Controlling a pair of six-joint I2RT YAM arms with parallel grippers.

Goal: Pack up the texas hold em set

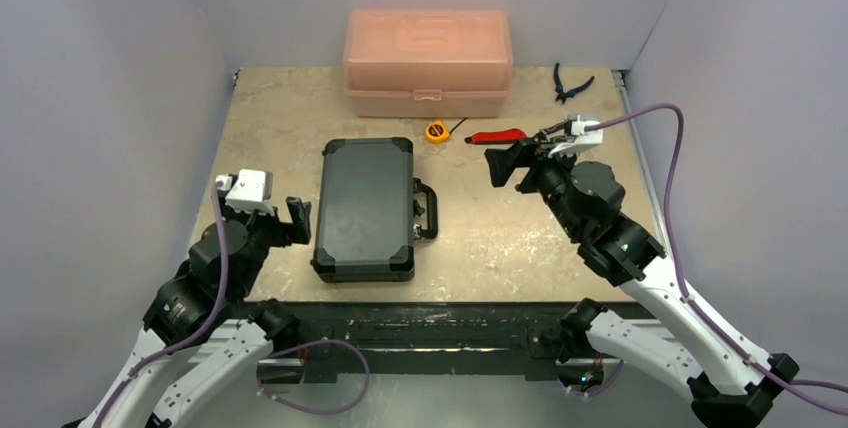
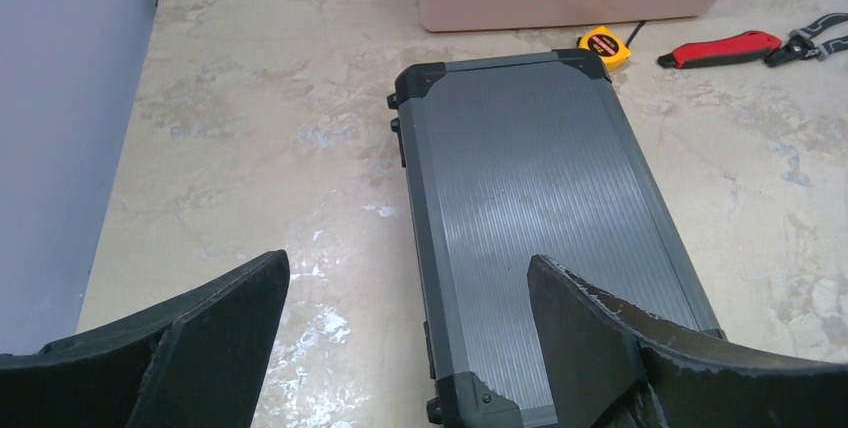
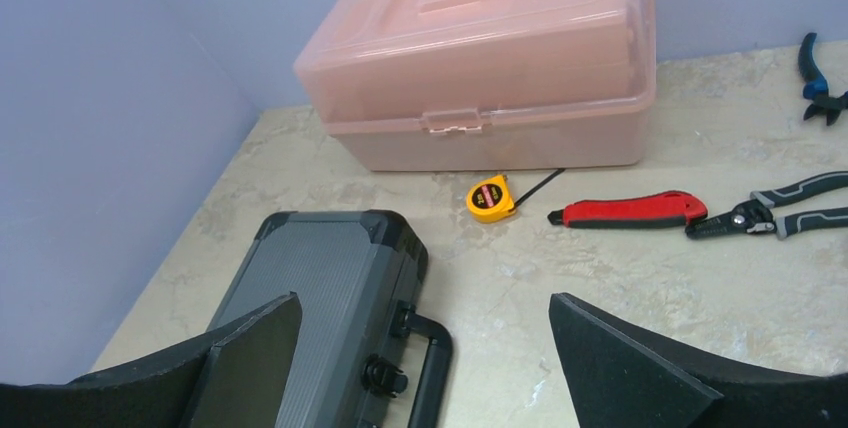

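Note:
The black briefcase (image 1: 365,208) lies flat and closed in the middle of the table, its handle (image 1: 427,208) on the right side. It also shows in the left wrist view (image 2: 545,218) and the right wrist view (image 3: 320,298). Chips, card decks, discs and dice are not in view. My left gripper (image 1: 298,220) is open and empty, just left of the case, raised above the table. My right gripper (image 1: 508,166) is open and empty, raised to the right of the case and behind the handle.
A translucent pink plastic box (image 1: 428,63) stands closed at the back. A yellow tape measure (image 1: 435,131), a red-handled knife (image 1: 497,135) and grey pliers (image 3: 790,216) lie between it and the case. Blue pliers (image 1: 570,83) lie at the back right. Walls close in left and right.

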